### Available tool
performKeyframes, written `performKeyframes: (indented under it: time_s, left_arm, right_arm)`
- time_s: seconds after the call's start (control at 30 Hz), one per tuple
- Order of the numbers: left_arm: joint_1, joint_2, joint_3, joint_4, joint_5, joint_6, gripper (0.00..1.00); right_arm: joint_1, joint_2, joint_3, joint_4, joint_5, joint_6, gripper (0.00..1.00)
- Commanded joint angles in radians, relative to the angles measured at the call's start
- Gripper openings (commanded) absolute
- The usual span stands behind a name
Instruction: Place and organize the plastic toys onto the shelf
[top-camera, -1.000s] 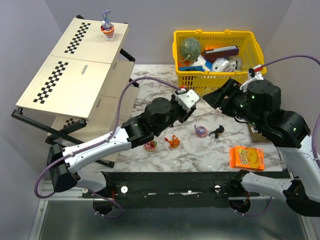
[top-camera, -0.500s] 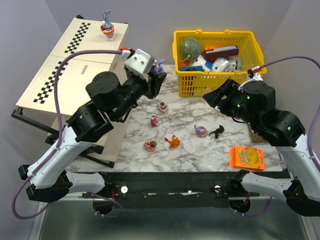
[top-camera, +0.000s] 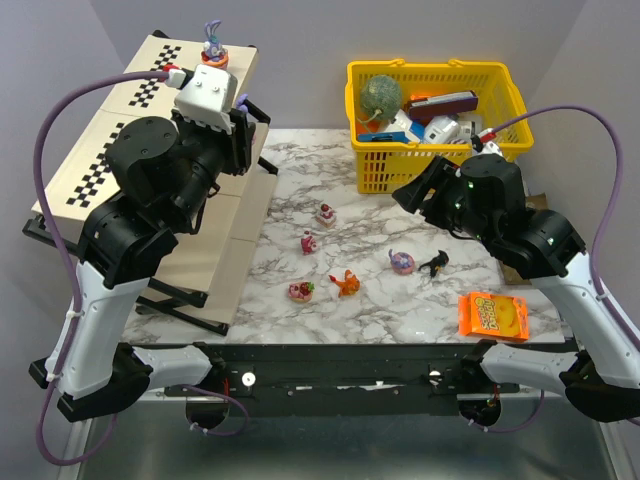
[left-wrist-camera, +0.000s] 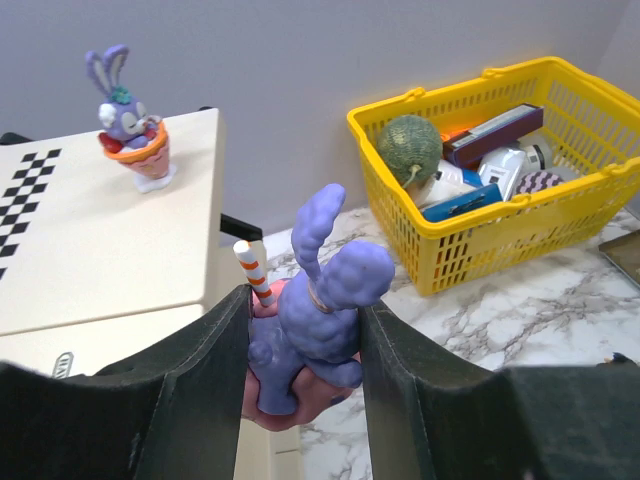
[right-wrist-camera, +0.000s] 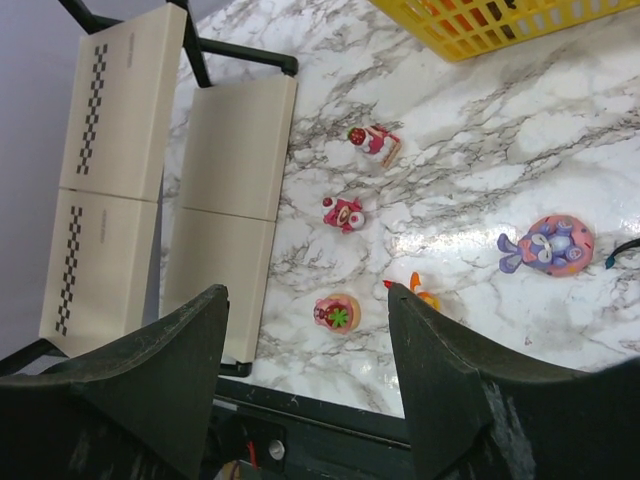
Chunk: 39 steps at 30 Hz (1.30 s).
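L jaws grip purple rabbit toy (left-wrist-camera: 318, 300) over shelf (left-wrist-camera: 100, 250) edge; another rabbit toy (left-wrist-camera: 130, 128) stands on top tier. Six loose toys (top-camera: 326, 214) mid marble surface (top-camera: 400, 315). R jaws open, empty, above them.

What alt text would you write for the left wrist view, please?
The left end effector grips a purple rabbit toy near the beige shelf, where another rabbit figurine stands. A yellow basket sits on the marble table at right.
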<state>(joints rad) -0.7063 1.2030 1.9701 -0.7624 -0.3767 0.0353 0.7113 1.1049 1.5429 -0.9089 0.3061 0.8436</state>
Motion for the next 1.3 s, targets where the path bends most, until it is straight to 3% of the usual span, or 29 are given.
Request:
performKeyframes:
  time_s: [0.0,0.27,0.33,0.47,0.67,0.87,1.07,1.27]
  left_arm:
    - [0.076,0.003,0.062,-0.086,-0.002,0.017,0.00]
    - [0.296,0.079,0.199,-0.190,0.194,-0.026,0.00]
    - [0.370,0.165,0.373,-0.231,0.272,-0.067,0.00]
    - [0.429,0.262,0.526,-0.256,0.357,-0.081,0.00]
    - [0.597,0.263,0.428,-0.252,0.564,-0.092,0.00]
    - [0.672,0.254,0.362,-0.279,0.709,-0.078,0.00]
    - [0.697,0.242,0.293,-0.282,0.736,-0.040,0.00]
    - [0.807,0.211,0.208,-0.212,0.855,-0.046,0.00]
  right_arm:
    - [-0.007,0.039,0.051,0.016,-0.048,-0.035,0.73]
    - [-0.010,0.070,0.028,0.025,-0.084,-0.057,0.73]
    - [-0.012,0.070,0.013,0.033,-0.090,-0.064,0.73]
    - [-0.024,0.090,0.011,0.042,-0.131,-0.087,0.73]
    - [-0.042,0.098,0.003,0.050,-0.160,-0.120,0.74]
    - [-0.064,0.124,0.013,0.054,-0.197,-0.143,0.75]
    - [-0.079,0.141,0.016,0.059,-0.232,-0.147,0.75]
    - [-0.082,0.156,0.017,0.070,-0.257,-0.146,0.75]
